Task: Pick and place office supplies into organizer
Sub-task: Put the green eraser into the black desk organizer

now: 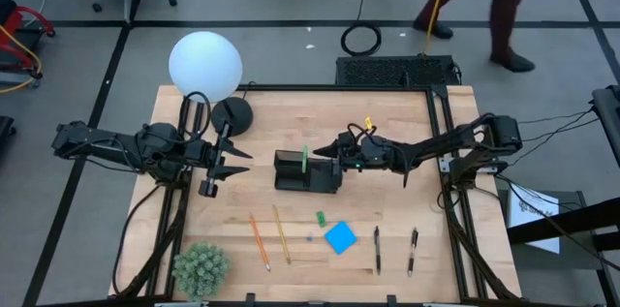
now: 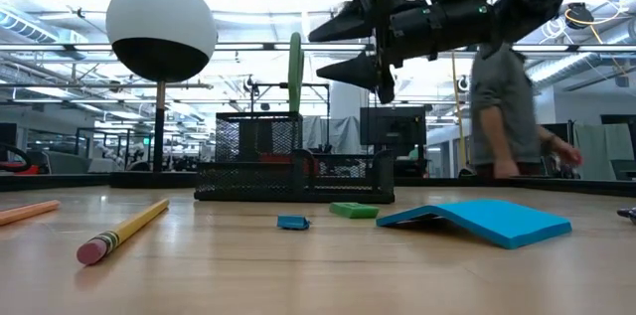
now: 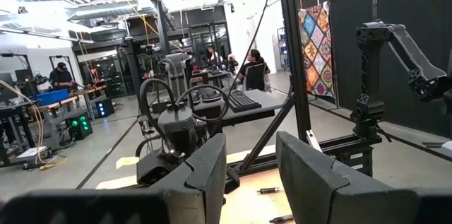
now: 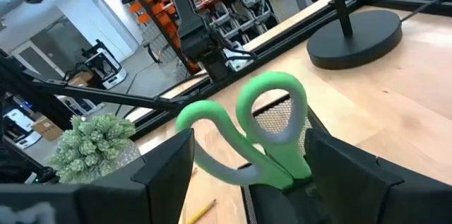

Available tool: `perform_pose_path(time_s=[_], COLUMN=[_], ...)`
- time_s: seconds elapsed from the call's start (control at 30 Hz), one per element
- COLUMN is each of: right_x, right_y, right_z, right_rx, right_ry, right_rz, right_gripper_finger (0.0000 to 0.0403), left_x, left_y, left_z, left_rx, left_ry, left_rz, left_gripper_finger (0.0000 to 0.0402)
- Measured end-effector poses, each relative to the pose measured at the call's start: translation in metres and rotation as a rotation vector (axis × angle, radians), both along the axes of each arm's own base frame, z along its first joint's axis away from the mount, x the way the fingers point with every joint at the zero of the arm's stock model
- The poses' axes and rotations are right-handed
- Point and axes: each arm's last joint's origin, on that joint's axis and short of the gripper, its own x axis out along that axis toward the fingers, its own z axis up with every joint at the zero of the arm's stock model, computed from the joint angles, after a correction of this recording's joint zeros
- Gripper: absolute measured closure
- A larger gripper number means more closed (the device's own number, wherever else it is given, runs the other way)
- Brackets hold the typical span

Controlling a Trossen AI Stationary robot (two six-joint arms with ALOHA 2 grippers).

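The green-handled scissors (image 2: 295, 72) stand upright in the taller section of the black organizer (image 1: 308, 173), blades down and handles up. My right gripper (image 1: 320, 152) is open, level, just right of the handles. In the right wrist view its fingers stand on either side of the handles (image 4: 272, 121) without touching them. My left gripper (image 1: 240, 163) is open and empty, left of the organizer. Two pencils (image 1: 260, 241), a green piece (image 1: 320, 218), a blue pad (image 1: 340, 237) and two pens (image 1: 377, 249) lie on the table nearer the front edge.
The white globe lamp (image 1: 205, 65) and its round black base (image 1: 232, 115) stand at the far left. The spiky plant ball (image 1: 201, 268) sits at the near left corner. A tiny blue bit (image 2: 292, 222) lies before the organizer. A person (image 2: 507, 106) stands beyond the table.
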Motion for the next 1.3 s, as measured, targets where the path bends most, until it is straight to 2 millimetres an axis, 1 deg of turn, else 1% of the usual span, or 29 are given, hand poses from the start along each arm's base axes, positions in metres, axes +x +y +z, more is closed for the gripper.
perform_pose_path(time_s=[0.17,0.33,0.57,0.7,1.07,1.3], right_x=[-0.011,-0.024,-0.042,-0.051,-0.058,-0.061], right_y=[0.001,0.006,0.016,0.028,0.069,0.081], right_z=[0.011,0.027,0.042,0.047,0.048,0.045], right_rx=[-0.021,-0.063,-0.157,-0.224,-0.436,-0.506], right_ry=[-0.002,0.011,0.081,0.104,0.084,0.098], right_rz=[0.004,0.009,-0.017,0.023,0.222,0.276], right_gripper_finger=[0.0146,0.0147,0.0147,0.0147,0.0149,0.0149], left_x=[0.0,0.0,0.0,0.0,-0.001,-0.001], left_y=[0.0,0.0,0.0,-0.001,-0.004,-0.007], left_z=[0.0,0.0,0.0,0.001,0.001,0.002], left_rx=[0.0,0.0,-0.001,-0.002,0.001,0.002], left_ry=[0.0,-0.001,-0.005,-0.008,-0.009,-0.02], left_rz=[-0.001,-0.001,-0.001,-0.004,-0.023,-0.018], left_gripper_finger=[0.027,0.027,0.027,0.027,0.027,0.027])
